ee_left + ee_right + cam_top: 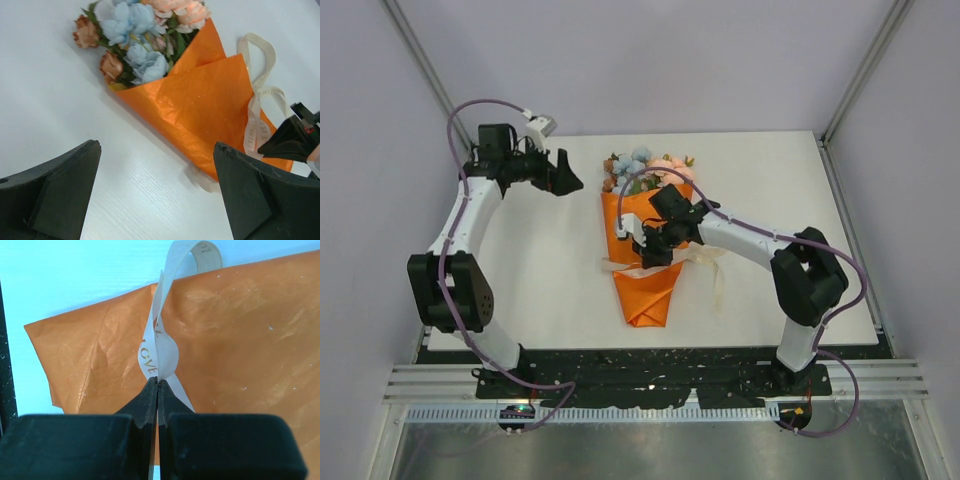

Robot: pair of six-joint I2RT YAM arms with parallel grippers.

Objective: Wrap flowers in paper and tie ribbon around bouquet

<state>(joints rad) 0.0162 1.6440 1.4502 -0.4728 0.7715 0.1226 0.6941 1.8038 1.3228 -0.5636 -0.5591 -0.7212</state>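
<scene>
The bouquet lies in the middle of the table: pale blue, pink and peach flowers (645,168) point to the far side, and the orange paper (645,285) is folded into a cone around the stems. The cream ribbon (710,262) crosses the cone and loops off to its right. My right gripper (645,250) is over the cone's middle, shut on the ribbon (160,347), with the paper (240,350) behind it. My left gripper (565,180) hangs open to the left of the flowers (130,45), apart from them, its jaws wide over bare table (157,147) beside the paper (200,105).
The white table (520,290) ends at a black strip (650,365) by the arm bases. Grey walls and metal posts (860,70) close in the back and sides. The right arm (760,240) reaches in from the right across the ribbon's loose loops.
</scene>
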